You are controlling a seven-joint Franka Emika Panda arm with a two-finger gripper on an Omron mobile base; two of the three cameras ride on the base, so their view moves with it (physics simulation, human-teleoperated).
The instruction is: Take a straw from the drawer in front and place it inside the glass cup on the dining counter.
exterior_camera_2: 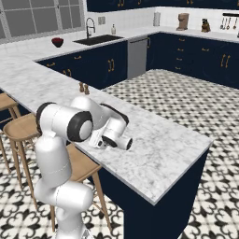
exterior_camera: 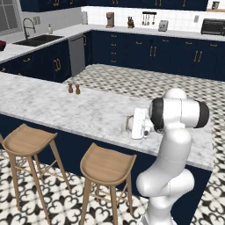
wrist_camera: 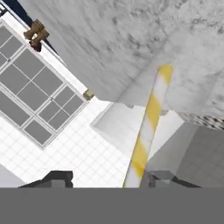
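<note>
The straw point(wrist_camera: 151, 118), a thin stick striped yellow and white, rises slanted between my two fingertips, closer to the right one. My gripper point(wrist_camera: 109, 178) is open, its jaws much wider apart than the straw. In the left base view the hand reaches sideways over the dining counter point(exterior_camera: 66, 110), with the gripper point(exterior_camera: 132, 124) at the faint clear glass cup point(exterior_camera: 125, 128). In the hand view, pale see-through glass surfaces surround the straw, with marble behind. I cannot tell whether the straw touches a finger. The drawer is out of view.
Two small brown shakers point(exterior_camera: 74, 88) stand farther back on the counter. Wooden stools point(exterior_camera: 107, 166) point(exterior_camera: 27, 139) line its near side. The counter's end edge point(exterior_camera_2: 205, 144) lies to the right of the hand point(exterior_camera_2: 112, 135). A tiled floor and navy cabinets lie beyond.
</note>
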